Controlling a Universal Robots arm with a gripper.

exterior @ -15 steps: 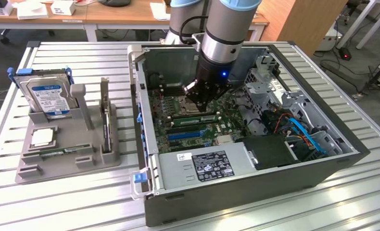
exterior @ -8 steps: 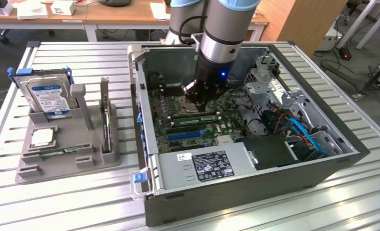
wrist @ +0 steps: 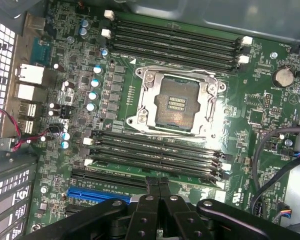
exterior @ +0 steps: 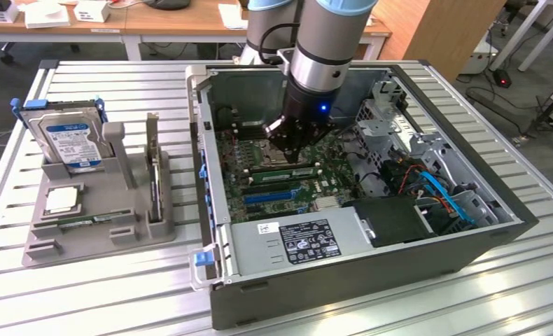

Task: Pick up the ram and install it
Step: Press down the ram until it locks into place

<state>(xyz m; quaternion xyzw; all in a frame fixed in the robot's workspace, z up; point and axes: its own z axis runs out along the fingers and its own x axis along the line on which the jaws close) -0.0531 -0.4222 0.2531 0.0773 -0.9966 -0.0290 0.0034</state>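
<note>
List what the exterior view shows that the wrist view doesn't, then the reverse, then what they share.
Exterior view: the grey holder on the slatted table, carrying a hard drive, a processor chip and the ram lying flat; also the power supply in the open case.
Wrist view: the empty processor socket, the coin battery, and the pincer shut with nothing between its fingers.
Shared: the green motherboard, its memory slots and the blue slot, with the pincer low over them.
</note>
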